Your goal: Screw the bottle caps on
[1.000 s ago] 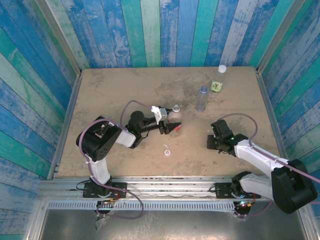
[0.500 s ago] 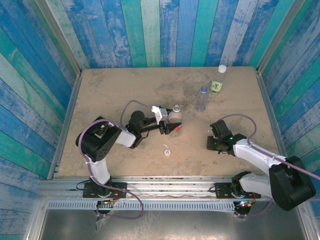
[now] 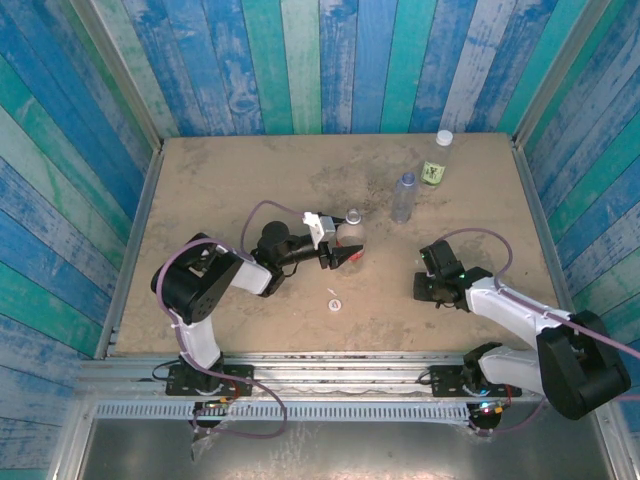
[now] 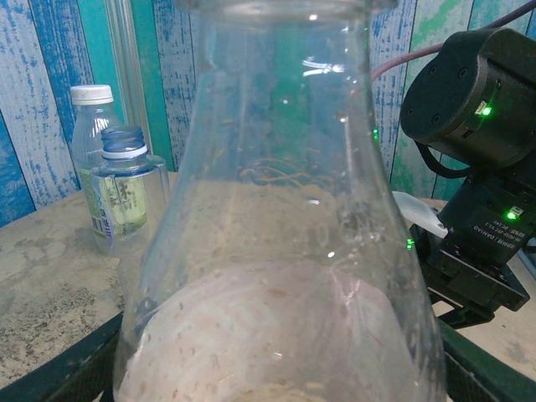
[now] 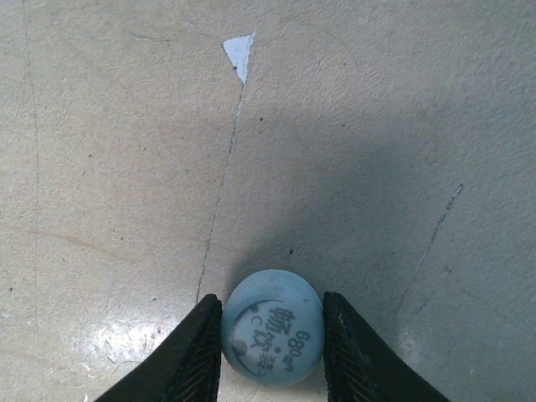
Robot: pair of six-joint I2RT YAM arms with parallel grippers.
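Observation:
My left gripper (image 3: 347, 256) is shut on the red-labelled bottle (image 3: 350, 236), which stands upright mid-table with its neck uncapped. This clear bottle (image 4: 276, 251) looms very close in the left wrist view, with dark fingers (image 4: 59, 368) at its sides. My right gripper (image 3: 424, 288) points down at the table. Its fingers (image 5: 194, 347) press both sides of a pale blue-white bottle cap (image 5: 273, 327) that lies printed side up. Another cap (image 3: 333, 304) lies loose in front of the left gripper. The plain bottle (image 3: 404, 197) stands uncapped. The green-yellow-labelled bottle (image 3: 436, 162) wears a white cap (image 3: 444, 138).
A small white triangular fleck (image 5: 239, 48) lies on the table beyond the right gripper, with a thin crack running from it. Blue-green plank walls (image 3: 320, 60) enclose the table. The right arm's black body (image 4: 477, 167) stands just right of the held bottle.

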